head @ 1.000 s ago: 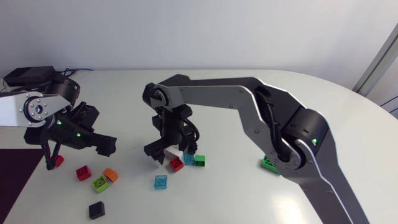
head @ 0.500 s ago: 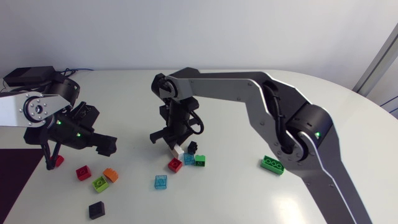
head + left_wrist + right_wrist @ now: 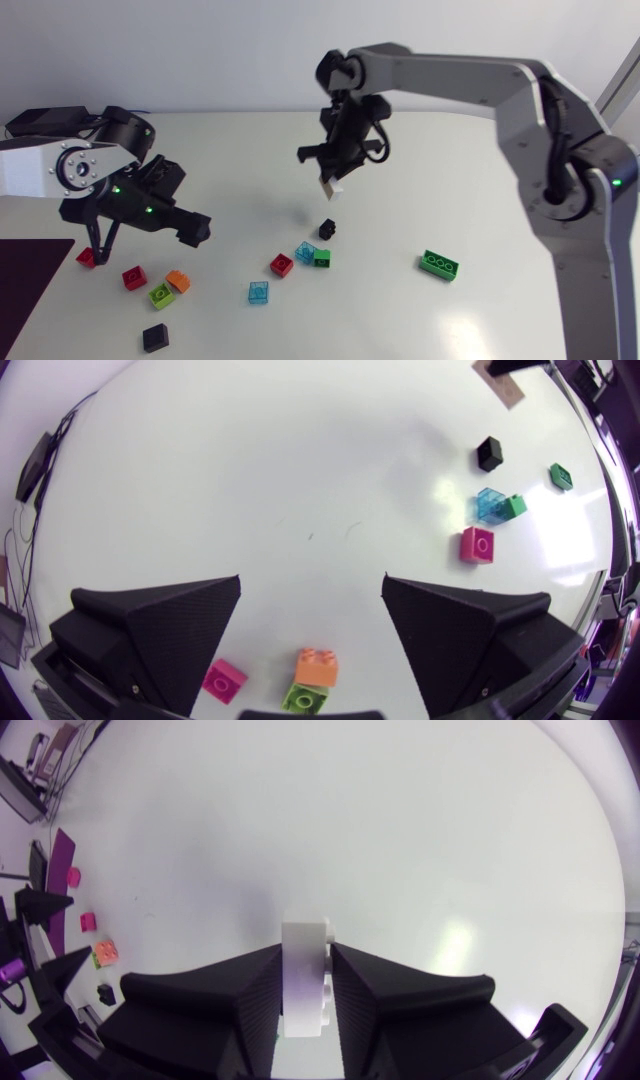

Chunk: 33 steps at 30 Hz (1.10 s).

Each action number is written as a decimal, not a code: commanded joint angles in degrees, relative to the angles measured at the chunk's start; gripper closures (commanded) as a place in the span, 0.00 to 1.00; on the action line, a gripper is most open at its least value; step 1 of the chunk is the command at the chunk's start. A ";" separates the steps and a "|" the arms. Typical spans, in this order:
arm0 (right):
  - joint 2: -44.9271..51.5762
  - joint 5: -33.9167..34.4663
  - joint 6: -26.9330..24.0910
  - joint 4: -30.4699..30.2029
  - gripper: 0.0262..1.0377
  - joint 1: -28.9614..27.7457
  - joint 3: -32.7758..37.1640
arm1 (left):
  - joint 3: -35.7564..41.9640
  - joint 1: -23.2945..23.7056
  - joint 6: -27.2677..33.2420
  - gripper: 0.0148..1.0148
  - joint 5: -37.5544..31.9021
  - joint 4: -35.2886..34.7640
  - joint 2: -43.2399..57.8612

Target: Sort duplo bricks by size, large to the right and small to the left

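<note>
— How is the light over the counter [image 3: 200, 150]?
— Bright and even, falling from above, and the white top gleams. Shadows are soft. A faint grey smudge lies under the raised right claw [image 3: 330, 186], and the black brick [image 3: 327, 229] casts a small one.
— Any glare?
— Yes. In the right wrist view a pale sheen sits on the counter ahead of the claw. The white brick [image 3: 304, 978] pinched there is lit at its tip and shaded lower down. In the left wrist view a bright patch lies beside the blue brick [image 3: 490, 505].
— Distortion?
— Both wrist views bow the counter's edge strongly.
</note>
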 commanded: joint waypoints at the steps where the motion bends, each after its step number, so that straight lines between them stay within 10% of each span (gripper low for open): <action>1: -4.72 0.44 1.02 -1.25 0.98 -3.12 -5.18 | 2.72 -4.26 -1.44 0.03 0.73 -0.44 2.74; 9: -12.45 -0.18 -1.70 6.83 0.97 -14.10 -26.54 | 5.35 -15.33 -1.26 0.03 0.73 -0.53 10.03; 13: -12.71 -2.38 -2.58 7.62 0.38 -17.71 -30.14 | 7.90 -18.94 -1.18 0.03 0.73 -0.53 12.76; 19: -12.98 -2.55 -2.93 8.24 0.04 -19.46 -31.99 | 13.09 -24.39 -1.35 0.03 0.82 -0.53 15.57; 23: -13.68 -3.52 -2.93 8.24 0.04 -20.17 -31.55 | 14.93 -27.02 -1.18 0.05 0.82 -0.97 18.65; 26: -14.21 -3.61 -3.02 8.15 0.04 -20.17 -31.55 | 15.02 -27.99 -1.44 0.22 0.73 -1.58 20.75; 29: -14.56 -3.78 -3.02 8.15 0.04 -20.17 -31.64 | 14.93 -26.58 -1.79 0.69 0.82 -2.37 21.28; 33: -14.56 -3.96 -2.84 8.24 0.04 -19.99 -31.90 | 14.76 -25.44 -1.53 0.76 0.82 -3.25 20.40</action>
